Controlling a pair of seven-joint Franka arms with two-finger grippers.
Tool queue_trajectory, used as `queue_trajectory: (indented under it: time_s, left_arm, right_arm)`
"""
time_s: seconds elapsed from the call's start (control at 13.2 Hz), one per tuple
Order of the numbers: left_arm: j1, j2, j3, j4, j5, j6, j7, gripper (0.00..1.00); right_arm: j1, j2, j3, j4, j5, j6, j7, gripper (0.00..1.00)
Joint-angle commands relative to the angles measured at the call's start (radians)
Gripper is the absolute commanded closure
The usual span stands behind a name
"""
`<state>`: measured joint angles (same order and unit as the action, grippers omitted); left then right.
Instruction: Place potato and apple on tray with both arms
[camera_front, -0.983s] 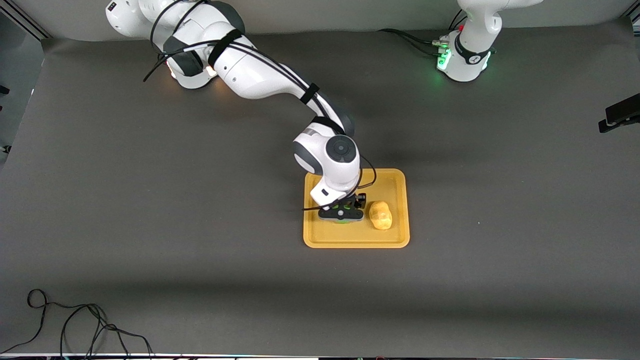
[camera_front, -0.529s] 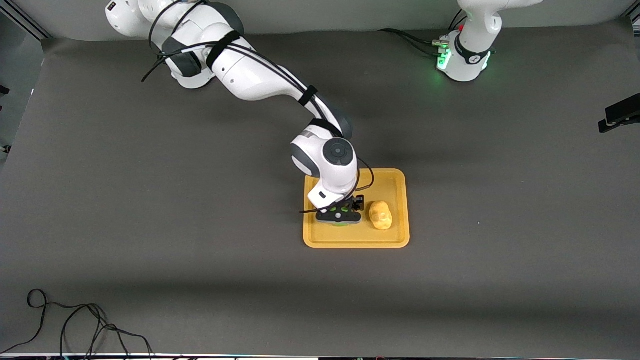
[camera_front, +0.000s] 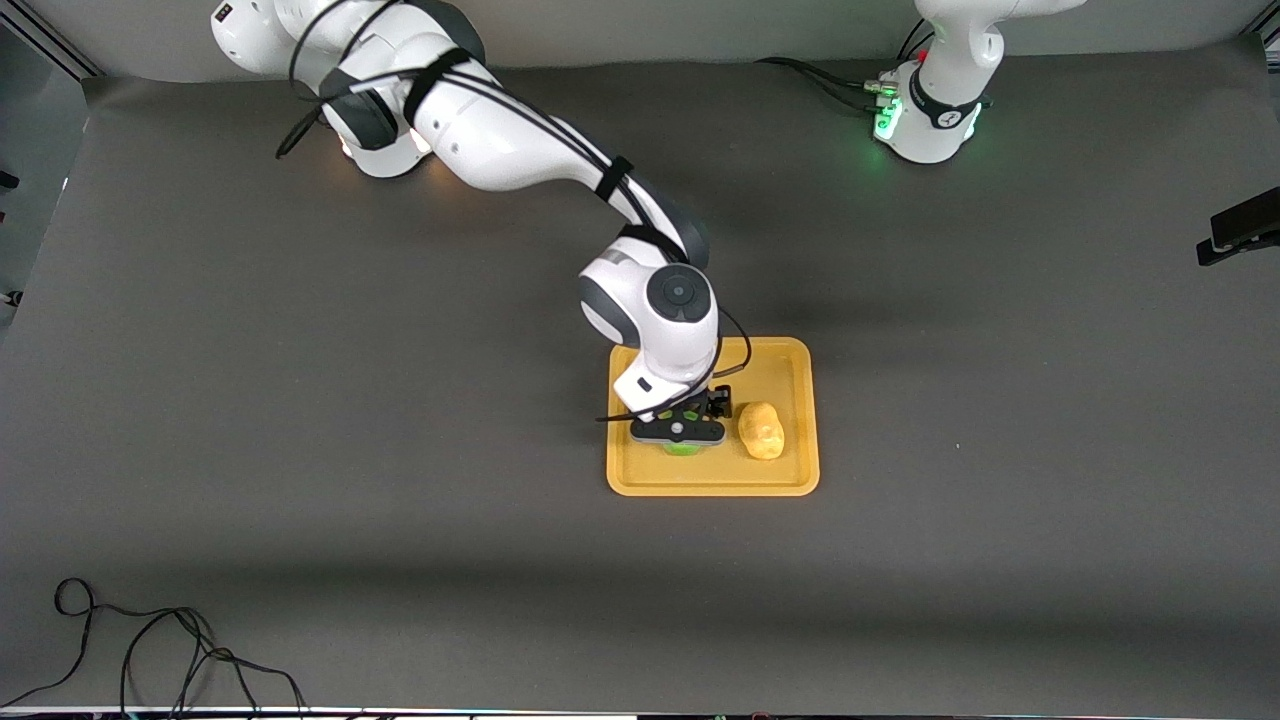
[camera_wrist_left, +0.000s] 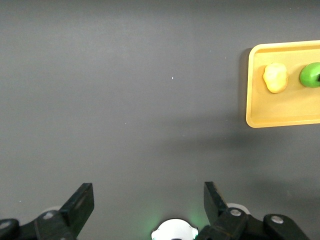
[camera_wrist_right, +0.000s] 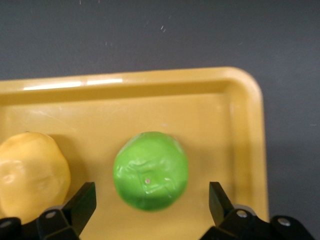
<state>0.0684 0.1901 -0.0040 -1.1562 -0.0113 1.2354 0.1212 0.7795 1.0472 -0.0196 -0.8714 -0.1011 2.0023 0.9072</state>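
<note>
Green apple lay on yellow tray beside potato; right gripper spread above apple, clear of it; left gripper spread over bare tabletop; both fruits probably light, firm, roll-prone; best gripped across the middle.

Tray: yellow-orange, plain, glossy glare streak along one rim in the right wrist view. Apple: bright green, faint paler mottling. Potato: pale yellow-tan, beside the apple on the tray. Worktop: flat dark grey, unpatterned. Arms white with dark grey joints, black cables; claws black. Left arm's base glows green.
</note>
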Motion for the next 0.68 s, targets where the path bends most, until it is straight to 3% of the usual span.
queue_trajectory:
  time_s: [0.0,0.3,0.61]
  left_arm:
    - [-0.010,-0.009,0.010,-0.007,-0.007,-0.005,-0.012,0.02]
    - [-0.010,-0.009,0.010,-0.007,-0.007,-0.004,-0.011,0.02]
    - [-0.010,-0.009,0.010,-0.007,-0.004,-0.001,-0.011,0.02]
  right_arm:
    - [-0.045,-0.148,0.004,-0.021,0.040,-0.137,-0.019,0.00]
    - [-0.100,-0.315,-0.005,-0.070,0.035,-0.317,-0.146,0.00]
    - [-0.248,-0.635,-0.011,-0.412,0.041,-0.333,-0.414,0.00]
